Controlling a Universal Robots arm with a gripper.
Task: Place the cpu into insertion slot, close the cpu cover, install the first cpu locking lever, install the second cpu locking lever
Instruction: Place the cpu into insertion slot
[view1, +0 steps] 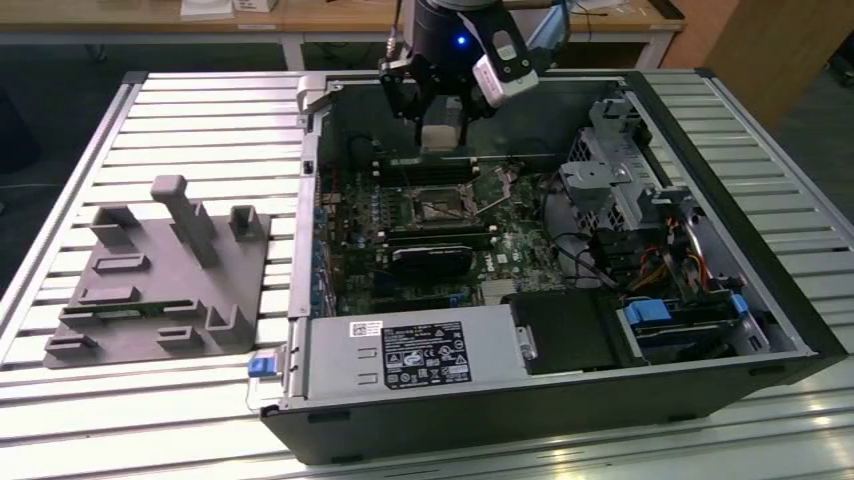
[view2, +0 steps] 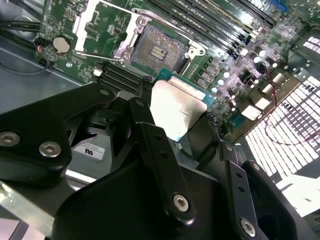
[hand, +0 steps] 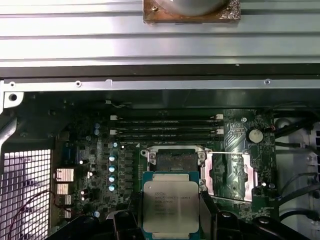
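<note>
Above the open case (view1: 561, 400) on the slatted desk (view1: 200, 100), the pincer (view1: 439, 125) is clenched on the cpu (view1: 441, 138). In the second wrist view its black fingers (view2: 150, 135) press two opposite edges of the chip, which is held flat with its silvery top showing and a green rim around it. The cpu hangs clear of the green board (hand: 240, 125), not touching it. In the first wrist view it sits just beside the slot (hand: 175, 161), and its edge overlaps the near border of the socket. The slot is bare, and its dark square of contacts is exposed. The cover (hand: 232, 172) is swung open and lies flat on the board right beside the slot, its square window showing the board beneath. Long black memory slots (hand: 167, 127) run along the far side of the socket. On the exterior view's left, a grey fixture (view1: 160, 270) stands on the desk, close beside the case. A silver-grey power supply (view1: 420, 355) fills the near end of the case.
</note>
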